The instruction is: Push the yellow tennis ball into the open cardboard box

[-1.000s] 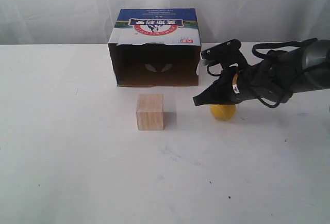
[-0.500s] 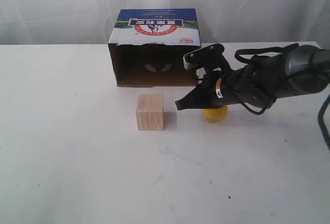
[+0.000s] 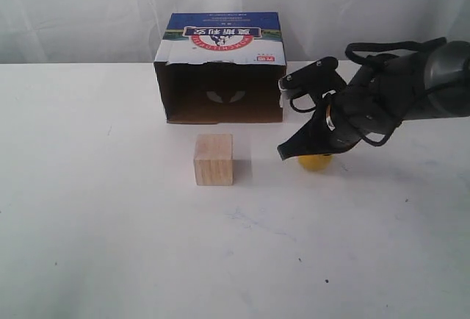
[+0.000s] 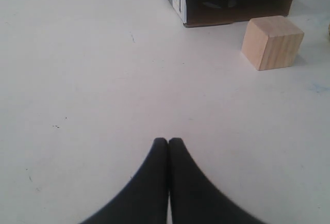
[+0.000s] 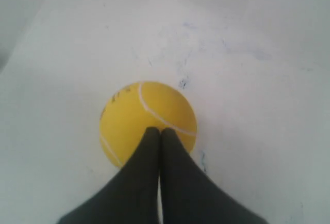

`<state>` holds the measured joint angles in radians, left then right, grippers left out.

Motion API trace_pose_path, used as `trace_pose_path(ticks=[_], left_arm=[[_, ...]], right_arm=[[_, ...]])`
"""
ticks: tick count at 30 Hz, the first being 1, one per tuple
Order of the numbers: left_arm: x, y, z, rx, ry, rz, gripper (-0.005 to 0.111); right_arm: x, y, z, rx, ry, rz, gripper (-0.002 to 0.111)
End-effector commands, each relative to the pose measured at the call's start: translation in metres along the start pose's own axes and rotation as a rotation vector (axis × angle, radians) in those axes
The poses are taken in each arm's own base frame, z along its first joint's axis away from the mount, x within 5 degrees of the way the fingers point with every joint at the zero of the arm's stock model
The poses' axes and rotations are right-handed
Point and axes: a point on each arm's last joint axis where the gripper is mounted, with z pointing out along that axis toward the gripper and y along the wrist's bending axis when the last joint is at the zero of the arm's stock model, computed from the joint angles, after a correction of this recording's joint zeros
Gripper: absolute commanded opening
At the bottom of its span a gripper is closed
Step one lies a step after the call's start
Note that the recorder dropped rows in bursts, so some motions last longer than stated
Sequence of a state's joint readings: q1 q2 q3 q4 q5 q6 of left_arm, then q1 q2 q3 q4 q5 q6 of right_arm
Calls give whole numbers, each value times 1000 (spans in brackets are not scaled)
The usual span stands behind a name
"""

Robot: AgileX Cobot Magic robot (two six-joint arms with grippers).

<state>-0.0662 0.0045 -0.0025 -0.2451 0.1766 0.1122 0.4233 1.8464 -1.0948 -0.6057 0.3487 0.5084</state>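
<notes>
Tabletop [image 3: 110, 245]: right jaws over ball [image 3: 316, 163]

Your yellow tennis ball [image 3: 316, 162], with thin white curved seams, rests on the table [image 3: 110, 223] right of the middle. The open cardboard box [image 3: 220, 76] lies near the back edge, blue-and-white printed panel up, dark opening facing the front edge. The ball sits apart from it, off its front right corner.

Ext. cam: out front, a bit high, sees the whole table [image 3: 110, 245]; box [image 3: 220, 76] at 12 o'clock from cube [image 3: 214, 159]; left wrist cam: low, looks along table, shares cube + box w/ ext.; right wrist cam: v. close, looks down on ball [image 5: 139, 105].
</notes>
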Motion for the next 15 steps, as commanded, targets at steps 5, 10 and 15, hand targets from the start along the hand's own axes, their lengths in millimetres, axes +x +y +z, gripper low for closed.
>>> trace_pose_path(ticks=[5, 10, 15], left_arm=[[1, -1, 0, 8, 0, -9, 0], [1, -1, 0, 8, 0, -9, 0], [1, -1, 0, 8, 0, -9, 0]], right_arm=[[5, 4, 14, -28, 2, -4, 0], [5, 8, 19, -60, -8, 43, 0], [-4, 11, 14, -108, -89, 96, 0]])
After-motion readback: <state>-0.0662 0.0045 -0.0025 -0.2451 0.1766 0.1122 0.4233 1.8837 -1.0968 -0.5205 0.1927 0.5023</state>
